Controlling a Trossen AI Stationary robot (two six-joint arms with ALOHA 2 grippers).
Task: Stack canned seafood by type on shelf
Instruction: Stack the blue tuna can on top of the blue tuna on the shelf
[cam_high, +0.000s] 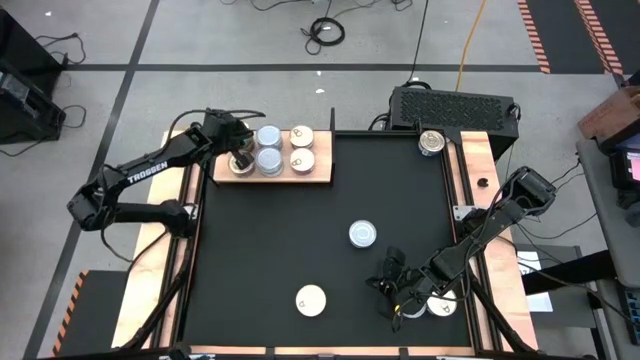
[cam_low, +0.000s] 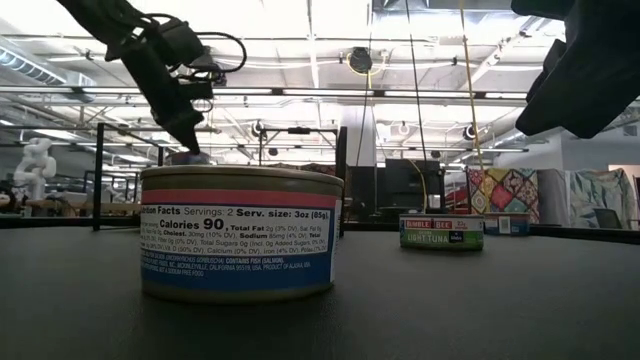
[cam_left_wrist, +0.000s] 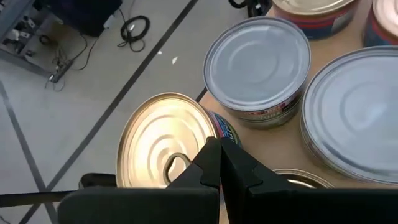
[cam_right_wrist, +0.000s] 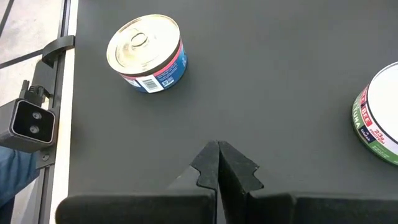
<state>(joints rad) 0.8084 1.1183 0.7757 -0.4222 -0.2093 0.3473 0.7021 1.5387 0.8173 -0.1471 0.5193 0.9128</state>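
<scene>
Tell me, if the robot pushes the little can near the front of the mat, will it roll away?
Probably not. The can lies flat on its round bottom, so it should slide, not roll. It is low and wide, so tipping seems unlikely. Its metal sides look hard, probably stiff when squeezed.

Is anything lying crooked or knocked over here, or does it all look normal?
Nothing is tipped, spilled or dented. The only oddity is how scattered the cans are: some sit on the wooden shelf, one at the mat's far edge, others loose on the black mat.

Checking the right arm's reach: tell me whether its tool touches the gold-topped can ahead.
Apart. The right wrist view shows bare black mat between the right tool and the gold-topped can.
</scene>
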